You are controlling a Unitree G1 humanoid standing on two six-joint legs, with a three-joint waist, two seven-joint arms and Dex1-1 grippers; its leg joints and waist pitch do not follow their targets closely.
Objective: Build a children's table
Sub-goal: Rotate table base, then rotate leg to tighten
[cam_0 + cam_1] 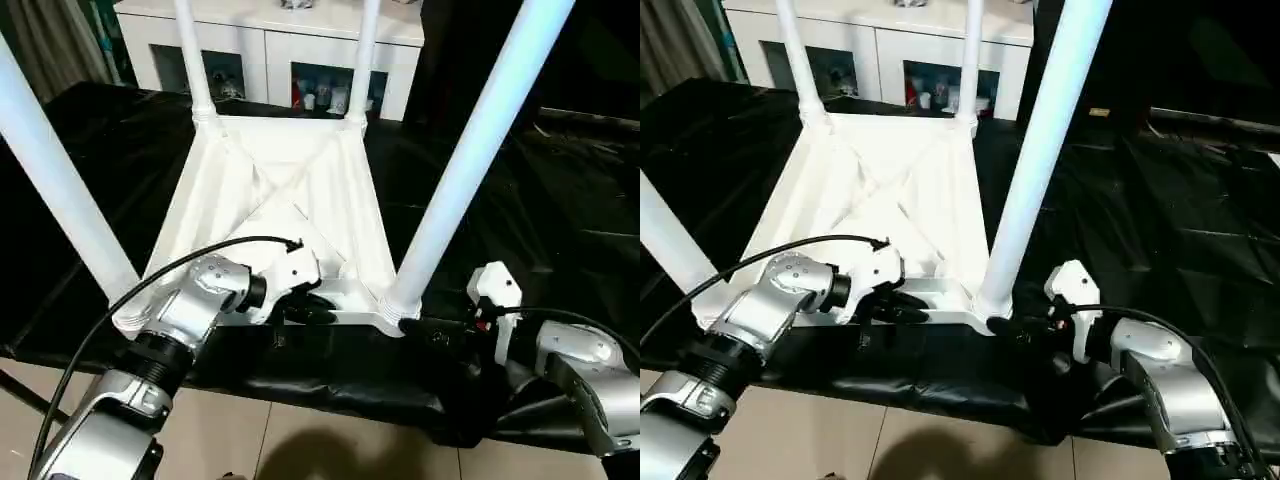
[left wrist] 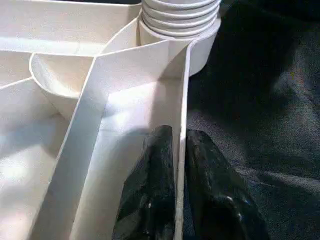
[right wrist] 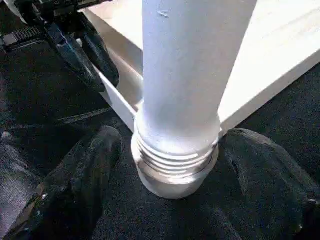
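The children's table (image 1: pixel 290 190) lies upside down on the black cover, ribbed underside up, with four white legs standing in its corner sockets. My left gripper (image 1: pixel 308 308) is at the near edge. In the left wrist view its fingers (image 2: pixel 150 185) are shut on the thin rim wall (image 2: pixel 181 125), one on each side. My right gripper (image 1: pixel 1025 325) stands open at the near right corner. Its two fingers (image 3: pixel 80 185) sit either side of the threaded base of the near right leg (image 3: pixel 180 100), with a gap on each side.
A white cabinet (image 1: pixel 270 50) with glass doors stands behind the work table (image 1: pixel 560 200), whose black cover is creased. The near legs (image 1: pixel 50 170) rise steeply past both forearms. Tiled floor (image 1: pixel 300 440) shows below the table's front edge. A black cable (image 1: pixel 150 280) loops over my left wrist.
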